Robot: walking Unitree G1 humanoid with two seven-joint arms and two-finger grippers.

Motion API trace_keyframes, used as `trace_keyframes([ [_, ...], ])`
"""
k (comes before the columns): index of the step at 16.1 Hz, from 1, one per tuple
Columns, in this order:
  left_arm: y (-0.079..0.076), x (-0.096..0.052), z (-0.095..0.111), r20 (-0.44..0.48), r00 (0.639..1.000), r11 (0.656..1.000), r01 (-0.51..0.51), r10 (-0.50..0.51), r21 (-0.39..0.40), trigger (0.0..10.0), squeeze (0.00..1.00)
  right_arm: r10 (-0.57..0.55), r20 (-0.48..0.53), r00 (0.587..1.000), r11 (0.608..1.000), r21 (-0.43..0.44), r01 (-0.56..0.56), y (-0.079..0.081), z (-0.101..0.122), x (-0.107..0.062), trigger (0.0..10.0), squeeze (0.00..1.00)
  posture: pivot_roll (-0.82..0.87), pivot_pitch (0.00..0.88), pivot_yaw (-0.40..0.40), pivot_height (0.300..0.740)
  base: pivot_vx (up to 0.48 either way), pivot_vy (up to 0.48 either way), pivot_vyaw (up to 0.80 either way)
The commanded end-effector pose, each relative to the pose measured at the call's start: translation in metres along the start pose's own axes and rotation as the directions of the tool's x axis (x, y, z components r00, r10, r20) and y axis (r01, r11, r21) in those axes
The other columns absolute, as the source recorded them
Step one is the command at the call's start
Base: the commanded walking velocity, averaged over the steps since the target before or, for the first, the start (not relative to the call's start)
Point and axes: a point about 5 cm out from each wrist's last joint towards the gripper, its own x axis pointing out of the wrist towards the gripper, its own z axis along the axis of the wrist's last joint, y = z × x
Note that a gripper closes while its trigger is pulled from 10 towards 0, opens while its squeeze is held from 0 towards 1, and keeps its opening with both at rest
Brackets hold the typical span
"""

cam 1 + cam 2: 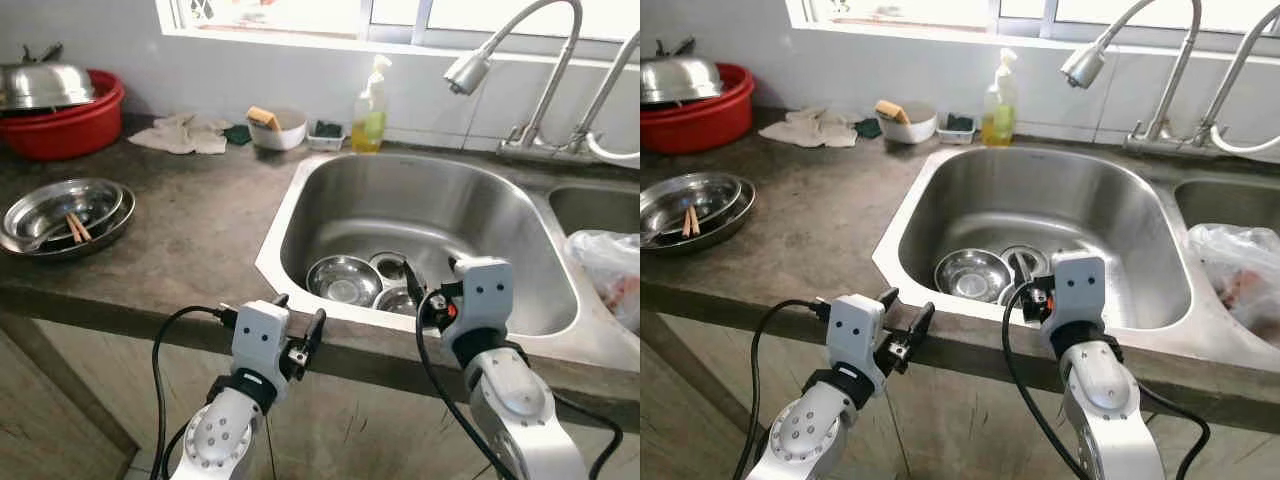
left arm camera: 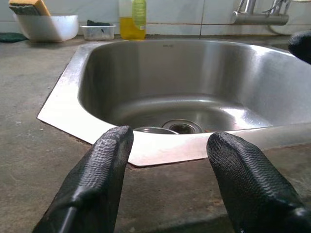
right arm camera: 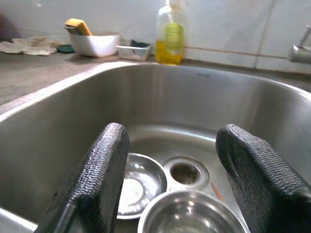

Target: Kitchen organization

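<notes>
Red basin (image 1: 62, 125): far left on the counter (image 1: 190, 230), a steel lid resting over it; well apart from both arms.
Steel plates (image 1: 65, 215): stacked on the counter's left part, a pair of chopsticks (image 1: 77, 228) lying inside; a likely later pickup, untouched now.
Left gripper (image 1: 297, 330): just above the counter's front edge, beside the sink's near-left corner; fingers (image 2: 102, 170) spread wide, holding nothing and touching nothing I can see; the sink rim lies straight ahead of it.
Sink (image 1: 300, 200): steel, set into the counter; the task's dishes lie in its bottom by the drain (image 3: 184, 172).
Bowls: a wide shallow bowl (image 1: 343, 278) left of the drain; a smaller bowl (image 3: 192, 213) nearer the front wall, directly under the right gripper.
Right gripper (image 3: 170, 184): over the sink's front rim, pointing nearly level across the basin; fingers spread wide, empty; the smaller bowl's rim sits between and below them.
Step in hand, as I judge it: moving my whole body to the left, both arms held still; if picking up the smaller bowl, best to lower straight down, put one finger inside the rim and one outside, then pinch the wall; steel is slick, so grip firmly and lift clear of the front rim before swinging left.
Soap bottle (image 1: 370, 110): behind the sink, out of the way.
Plastic bag (image 1: 610, 265): far right, in the second basin.
</notes>
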Motion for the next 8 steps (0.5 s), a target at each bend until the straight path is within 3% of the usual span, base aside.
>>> trace_keyframes([
  [1,-0.0015,-0.0023,-0.0033,-0.013,1.000,1.000,0.003,-0.003,-0.006,10.0,0.00,-0.017,0.035,0.999,1.000,0.005,0.017,0.0004,0.0064,-0.0025,10.0,0.00,0.05,0.000,-0.047,0.740,0.000,0.000,0.00],
  [2,-0.0027,-0.0028,-0.0045,-0.019,1.000,1.000,0.005,-0.006,-0.009,10.0,0.00,-0.031,0.034,0.999,0.999,0.016,0.031,0.0003,0.0055,-0.0036,10.0,0.00,0.05,0.000,-0.046,0.740,0.000,0.000,0.78],
  [8,-0.0059,-0.0027,-0.0060,-0.025,1.000,1.000,0.017,-0.017,-0.012,10.0,0.00,-0.029,0.039,0.999,0.999,0.015,0.029,0.0017,0.0059,0.0001,10.0,0.00,0.06,0.000,-0.049,0.740,0.000,0.459,0.80],
])
